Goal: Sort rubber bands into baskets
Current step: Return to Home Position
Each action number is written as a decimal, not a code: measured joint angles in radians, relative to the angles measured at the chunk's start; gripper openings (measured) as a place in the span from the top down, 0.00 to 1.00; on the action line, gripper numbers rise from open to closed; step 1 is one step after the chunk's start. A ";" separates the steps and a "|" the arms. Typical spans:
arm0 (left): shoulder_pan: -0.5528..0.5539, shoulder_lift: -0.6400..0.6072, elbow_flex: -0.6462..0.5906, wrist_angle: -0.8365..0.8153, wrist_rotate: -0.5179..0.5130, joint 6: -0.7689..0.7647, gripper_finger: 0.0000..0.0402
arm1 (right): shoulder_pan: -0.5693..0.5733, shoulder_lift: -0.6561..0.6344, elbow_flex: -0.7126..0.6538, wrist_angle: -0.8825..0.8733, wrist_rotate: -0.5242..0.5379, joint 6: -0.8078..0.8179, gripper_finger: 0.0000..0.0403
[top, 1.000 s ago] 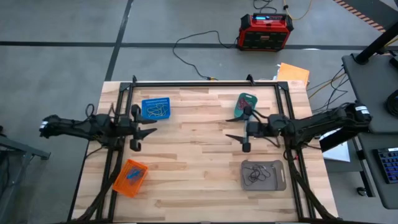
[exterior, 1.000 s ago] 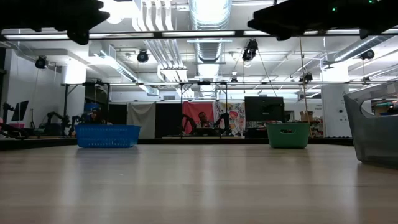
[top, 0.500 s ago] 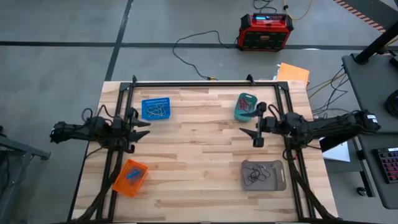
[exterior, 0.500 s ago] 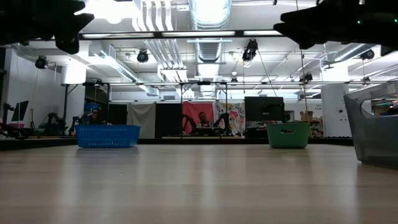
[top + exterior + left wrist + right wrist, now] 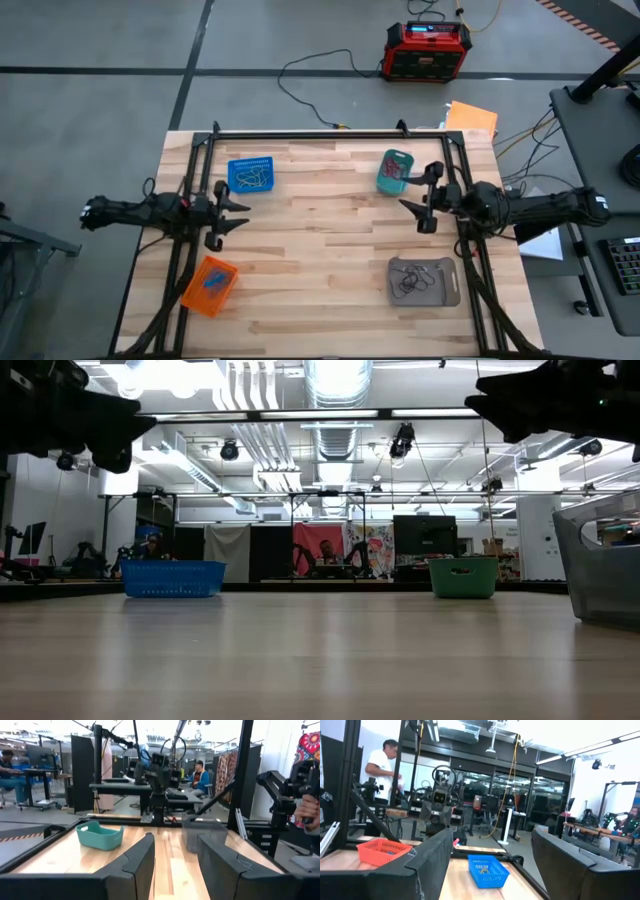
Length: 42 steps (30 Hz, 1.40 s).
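High view: rubber bands held in four baskets; none seen loose on desk; left pincer, right pincer released; sorting judged done.

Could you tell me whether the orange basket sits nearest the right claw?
No, the orange basket sits by the left claw, far from the right claw.

Bright overhead lighting: even on the table, harsh against the ceiling.
Looking level across the table, the ceiling lights glare white, and the left arm and right arm are black silhouettes against them. From above, the wooden table is evenly lit, its shadows soft and faint. In both wrist views the ceiling washes out to white.
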 joint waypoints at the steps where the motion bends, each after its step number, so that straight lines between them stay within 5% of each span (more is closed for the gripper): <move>1: 0.000 0.000 -0.010 0.007 0.000 -0.001 0.68 | 0.000 -0.008 -0.004 0.000 0.000 0.000 0.35; 26: -0.001 0.000 -0.030 0.028 0.005 0.011 0.68 | 0.000 -0.273 -0.049 -0.119 0.000 0.027 0.35; 34: 0.000 0.000 -0.029 0.022 0.005 0.005 0.68 | 0.000 -0.470 0.000 -0.382 0.037 -0.010 0.33; 42: 0.000 0.018 -0.029 -0.010 0.002 0.020 0.68 | -0.002 -0.465 0.089 -0.597 0.058 -0.017 0.34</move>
